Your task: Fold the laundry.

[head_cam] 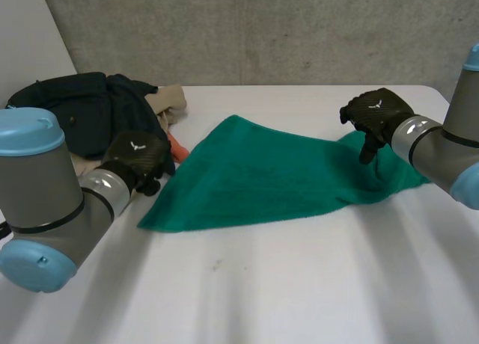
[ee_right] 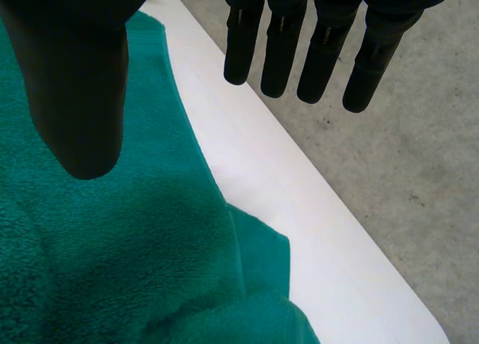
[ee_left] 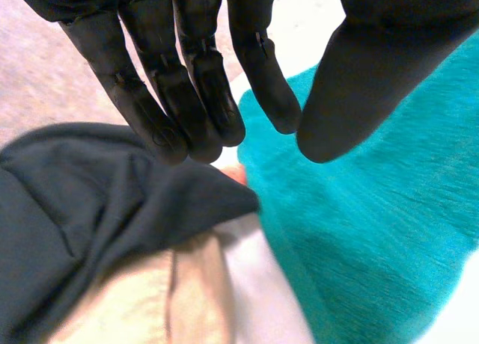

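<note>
One green towel [head_cam: 262, 176], one clothes pile [head_cam: 75, 112]; left robot hand [head_cam: 138, 158] mostly closed, right robot hand [head_cam: 378, 114] spread, both empty.

Soft, diffuse light, moderately bright.
The white tabletop [head_cam: 299, 284] is the brightest surface; the green towel [head_cam: 262, 179] lays a faint soft-edged shadow along its near edge, while the dark clothes [head_cam: 75, 105] look murky.

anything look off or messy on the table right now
Nothing is damaged or spilled. The green towel lies askew and rumpled at its corner by the right hand, close to the table edge. Beside the left hand, a dark garment sits heaped over a beige garment, unfolded.
</note>
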Controlling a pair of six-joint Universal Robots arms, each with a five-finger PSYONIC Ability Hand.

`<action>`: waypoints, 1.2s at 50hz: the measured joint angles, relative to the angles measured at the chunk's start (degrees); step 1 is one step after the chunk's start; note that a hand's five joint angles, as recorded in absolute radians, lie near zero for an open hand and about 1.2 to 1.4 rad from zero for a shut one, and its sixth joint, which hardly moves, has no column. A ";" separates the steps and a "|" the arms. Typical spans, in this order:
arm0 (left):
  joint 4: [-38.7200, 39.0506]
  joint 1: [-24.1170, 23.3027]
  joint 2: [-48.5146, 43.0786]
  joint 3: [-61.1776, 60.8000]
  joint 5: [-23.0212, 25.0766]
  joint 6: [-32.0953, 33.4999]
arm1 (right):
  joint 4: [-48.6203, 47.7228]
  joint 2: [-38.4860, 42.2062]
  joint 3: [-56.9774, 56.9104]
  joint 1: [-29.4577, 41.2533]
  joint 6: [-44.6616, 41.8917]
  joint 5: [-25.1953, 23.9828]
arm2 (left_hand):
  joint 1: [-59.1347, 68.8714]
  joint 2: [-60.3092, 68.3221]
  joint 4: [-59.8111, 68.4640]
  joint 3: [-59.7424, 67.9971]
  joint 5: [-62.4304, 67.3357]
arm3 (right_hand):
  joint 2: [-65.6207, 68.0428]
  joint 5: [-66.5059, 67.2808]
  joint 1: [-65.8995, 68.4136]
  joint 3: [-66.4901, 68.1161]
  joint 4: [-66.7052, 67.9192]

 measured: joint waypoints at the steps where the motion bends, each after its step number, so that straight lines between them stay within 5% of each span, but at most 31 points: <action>1: -0.80 -0.12 0.06 -0.06 0.23 0.01 | 0.16 -0.17 0.16 0.01 0.13 0.09 | 0.00 0.00 0.00 0.00 0.00 | 0.00 -0.16 0.00 0.00 0.00; 6: -5.12 -0.95 -0.04 -0.68 2.01 0.34 | 1.83 -1.12 2.10 0.00 0.99 0.26 | -12.51 -12.37 -12.90 -12.62 -12.84 | -0.39 -0.44 0.00 0.00 -0.33; 36: -8.16 1.12 -17.23 8.68 5.27 6.36 | -5.77 -1.43 15.95 -0.40 1.34 -0.85 | -13.26 -14.67 -15.20 -14.88 -15.13 | -0.39 -0.44 0.00 0.00 -0.33; 43: -7.29 -0.04 -18.91 11.04 3.92 7.14 | -6.07 -1.24 16.18 -0.43 1.30 -0.63 | 6.14 7.66 7.56 6.84 6.38 | -0.39 -0.43 0.00 0.00 -0.33; 60: -11.66 -1.03 -6.85 9.92 5.69 3.93 | -5.39 -2.64 15.87 -1.61 1.13 -0.58 | 6.14 8.59 8.36 7.70 6.46 | -0.40 -0.46 -0.03 -0.01 -0.33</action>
